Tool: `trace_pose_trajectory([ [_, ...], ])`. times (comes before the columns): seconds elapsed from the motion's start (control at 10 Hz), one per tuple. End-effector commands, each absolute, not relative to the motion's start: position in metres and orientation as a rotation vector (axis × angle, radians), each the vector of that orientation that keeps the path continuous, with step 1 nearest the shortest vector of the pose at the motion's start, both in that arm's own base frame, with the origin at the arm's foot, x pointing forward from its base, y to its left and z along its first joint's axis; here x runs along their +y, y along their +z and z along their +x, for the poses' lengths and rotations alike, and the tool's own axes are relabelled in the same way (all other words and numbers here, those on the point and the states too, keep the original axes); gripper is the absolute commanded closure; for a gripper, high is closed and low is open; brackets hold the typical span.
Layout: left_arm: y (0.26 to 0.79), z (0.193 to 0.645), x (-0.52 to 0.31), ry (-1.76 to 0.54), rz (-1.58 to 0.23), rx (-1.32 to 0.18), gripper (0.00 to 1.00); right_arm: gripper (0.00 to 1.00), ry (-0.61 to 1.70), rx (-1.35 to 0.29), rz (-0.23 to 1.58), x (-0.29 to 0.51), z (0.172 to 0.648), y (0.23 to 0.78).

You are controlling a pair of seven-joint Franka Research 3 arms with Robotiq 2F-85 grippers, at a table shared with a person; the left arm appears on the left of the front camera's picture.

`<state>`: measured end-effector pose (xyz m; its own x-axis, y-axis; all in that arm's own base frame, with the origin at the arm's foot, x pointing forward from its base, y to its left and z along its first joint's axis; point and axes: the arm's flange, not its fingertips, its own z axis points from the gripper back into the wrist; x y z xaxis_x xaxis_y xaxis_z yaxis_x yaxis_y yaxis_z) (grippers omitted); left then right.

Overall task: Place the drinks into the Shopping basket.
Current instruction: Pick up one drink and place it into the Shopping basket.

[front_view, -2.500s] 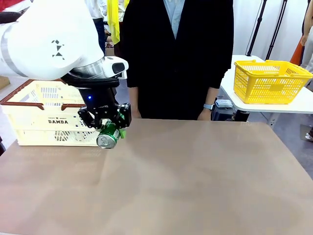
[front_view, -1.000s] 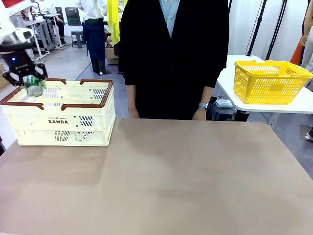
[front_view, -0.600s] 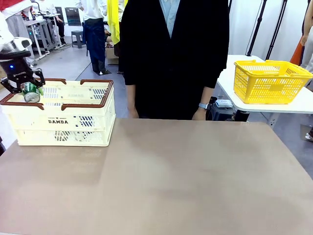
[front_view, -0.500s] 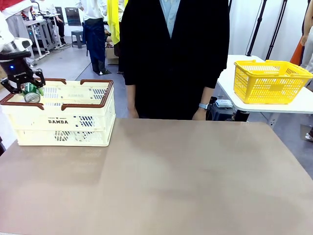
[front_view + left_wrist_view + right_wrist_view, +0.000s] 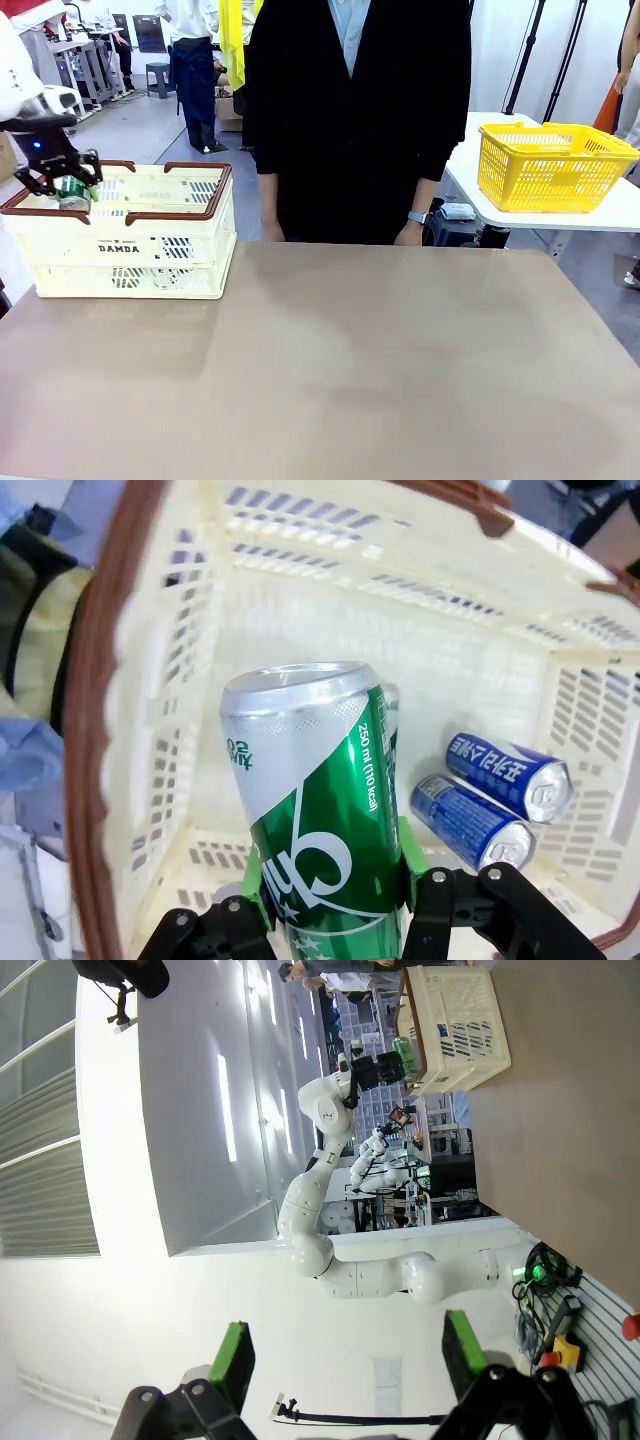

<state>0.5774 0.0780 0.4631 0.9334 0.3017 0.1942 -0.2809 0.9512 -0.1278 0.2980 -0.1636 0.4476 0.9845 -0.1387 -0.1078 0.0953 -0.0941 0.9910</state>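
Observation:
My left gripper [image 5: 64, 181] is shut on a green drink can [image 5: 73, 191] and holds it over the left end of the cream Shopping basket [image 5: 190, 255]. In the left wrist view the green can [image 5: 318, 800] stands between the green pads [image 5: 256, 900], pointing down into the basket [image 5: 330, 610]. Two blue drink cans [image 5: 508, 776] lie side by side on the basket floor, below and to the right. My right gripper [image 5: 347, 1360] is open with nothing in it, looking sideways across the room at the far basket [image 5: 455, 1022].
A person in black stands at the far edge of the brown table [image 5: 380, 360], hands down. A yellow mesh basket [image 5: 553, 165] sits on a white side table at the right. The left arm [image 5: 330, 1150] shows far off in the right wrist view.
The left gripper with the green can has moved left from over the table to over the basket's left end and come down slightly. The person and the basket have not moved.

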Motion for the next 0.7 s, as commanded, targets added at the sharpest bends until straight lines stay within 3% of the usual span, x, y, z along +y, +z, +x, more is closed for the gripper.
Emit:
trace_pose_trajectory([
  [0.0,0.455,0.586,0.08,0.181,-0.081,-0.227,1.0,0.0,-0.211,-0.02,1.665,-0.164,0.298,0.454],
  [0.6,0.418,0.6,0.085,0.06,-0.041,-0.143,1.0,0.0,-0.211,-0.02,1.665,-0.164,0.298,0.454],
])
